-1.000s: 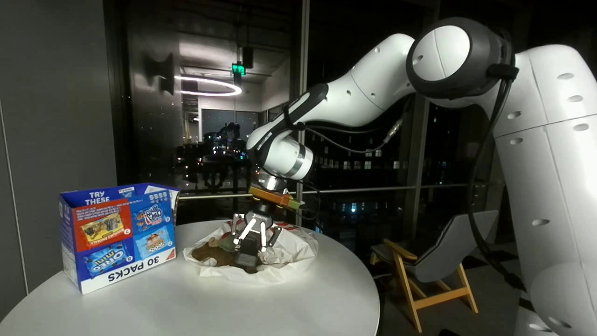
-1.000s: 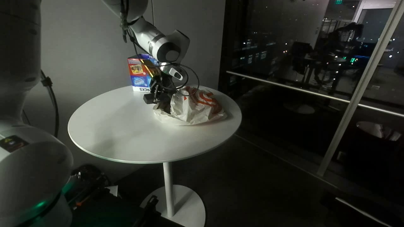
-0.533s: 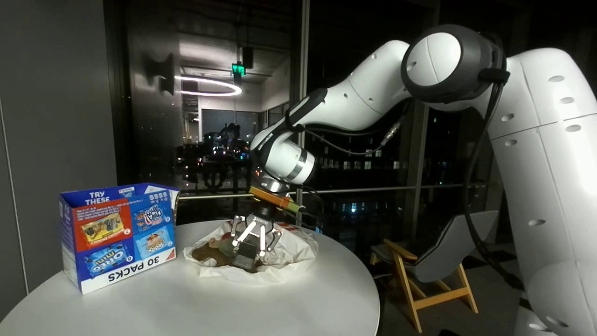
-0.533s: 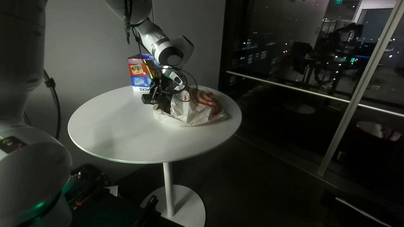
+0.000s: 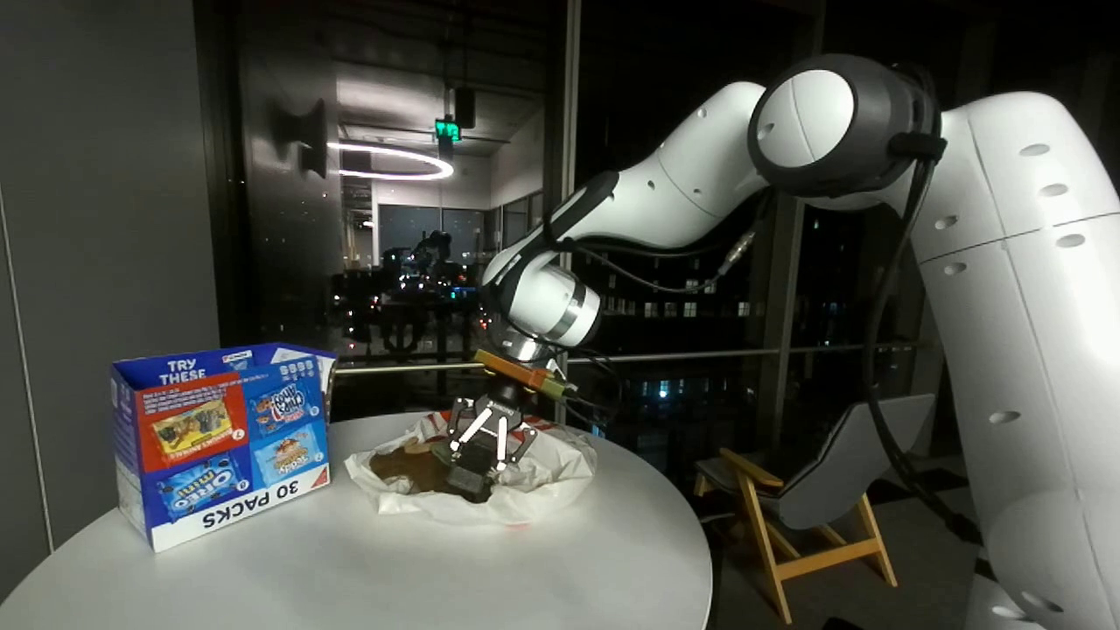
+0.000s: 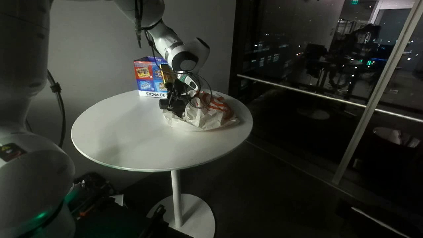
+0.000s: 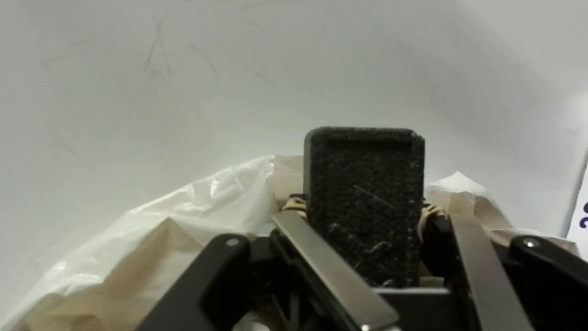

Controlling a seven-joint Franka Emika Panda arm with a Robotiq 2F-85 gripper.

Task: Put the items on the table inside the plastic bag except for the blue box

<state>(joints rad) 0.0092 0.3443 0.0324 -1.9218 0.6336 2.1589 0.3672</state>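
You are holding the dark block (image 7: 367, 184) in your gripper (image 7: 363, 214), the fingers (image 7: 436, 250) clamping it from both sides, and in the wrist view the tan bands (image 7: 296, 205) around the fingertips are pressing against its edges. The block is hanging over the gaping mouth of the plastic bag (image 5: 551, 477); in the wrist view its far end is jutting past the bag's rim, with the round white table (image 7: 229, 82) showing beyond. You are getting no clear view of whether the block is touching the bag.

The bag is lying crumpled on the table, its red print (image 6: 228, 114) showing in both exterior views. Within its mouth a brown patch (image 5: 407, 472) is showing in an exterior view, too unclear for naming.

The blue box (image 5: 236, 446) is standing on the table near the bag and apart from it, its top gaping and its "30 PACKS" lettering running upside down; in the wrist view only a lettered sliver of it is showing at the right edge.

In an exterior view your white arm (image 5: 687, 175) is arching over the table from the right of the picture, its wrist pointing down at the bag, with a wooden-legged chair (image 5: 844, 472) standing beyond
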